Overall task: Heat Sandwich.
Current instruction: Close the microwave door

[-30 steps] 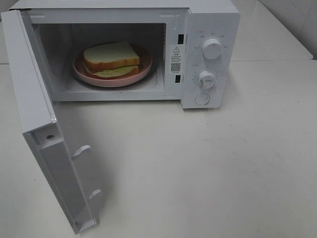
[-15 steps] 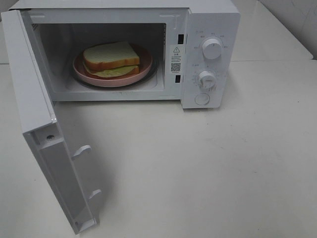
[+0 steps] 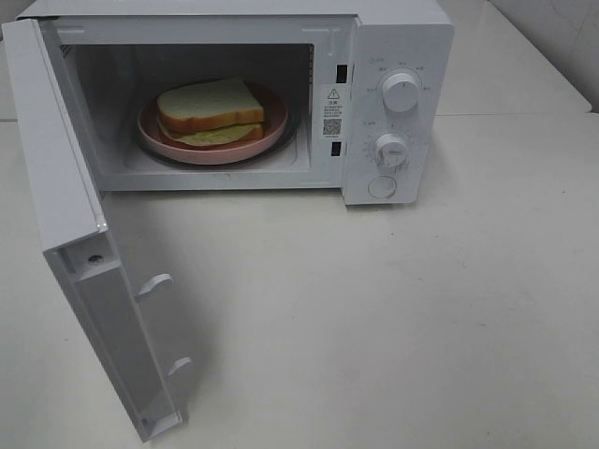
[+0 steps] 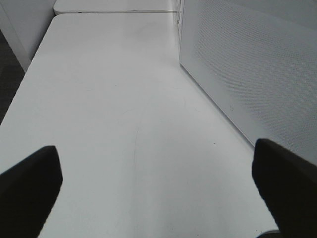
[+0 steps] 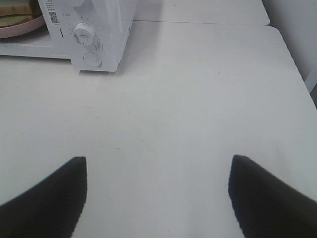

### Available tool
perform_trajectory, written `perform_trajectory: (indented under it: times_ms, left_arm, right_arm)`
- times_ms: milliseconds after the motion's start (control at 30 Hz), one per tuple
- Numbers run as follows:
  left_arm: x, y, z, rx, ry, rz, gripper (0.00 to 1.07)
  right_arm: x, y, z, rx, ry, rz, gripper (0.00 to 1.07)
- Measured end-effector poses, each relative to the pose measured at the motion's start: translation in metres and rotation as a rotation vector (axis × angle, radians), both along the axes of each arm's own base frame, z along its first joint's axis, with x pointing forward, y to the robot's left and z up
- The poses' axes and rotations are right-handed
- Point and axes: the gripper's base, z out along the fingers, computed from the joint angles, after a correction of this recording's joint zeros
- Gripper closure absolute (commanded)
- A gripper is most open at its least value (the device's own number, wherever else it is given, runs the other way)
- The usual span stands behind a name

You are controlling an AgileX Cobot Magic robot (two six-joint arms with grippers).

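Sandwich [image 3: 210, 110]: two white bread slices with brown crust, pale yellow-green filling showing at the front edge. It lies flat on a round pink plate [image 3: 154, 131], roughly centred and inside the rim.

Plate sits on the floor of the cavity of a white microwave [image 3: 402, 37], towards the middle. In the right wrist view only a corner of the sandwich [image 5: 15, 7] and a strip of the plate [image 5: 20, 27] show at the picture edge.

Microwave door [image 3: 56, 159]: hinged on the left side in the high view and swung fully open, with its inner face and two latch hooks turned towards the table. The left wrist view shows the door's perforated panel [image 4: 247, 74] standing just beside that gripper.

Control panel to the right of the cavity: upper knob [image 3: 401, 93], lower knob [image 3: 391, 152], round button [image 3: 382, 187] beneath. A label with a warning triangle and a code square [image 3: 332, 110] is on the frame beside the cavity.

Microwave stands on a white table [image 3: 393, 327].

Left gripper [image 4: 156, 163]: fingers wide apart, nothing between them, over bare table.

Right gripper [image 5: 158, 161]: fingers apart, nothing between them, over bare table, well clear of the microwave's front corner.

Neither gripper appears in the high view
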Motion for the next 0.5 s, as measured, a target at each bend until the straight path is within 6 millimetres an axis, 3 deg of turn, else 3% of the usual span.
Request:
perform_trajectory:
  times_ms: [500]
  left_arm:
    - [0.0000, 0.0000, 0.0000, 0.000, 0.000, 0.000, 0.06]
  right_arm:
    - [0.0000, 0.0000, 0.0000, 0.000, 0.000, 0.000, 0.31]
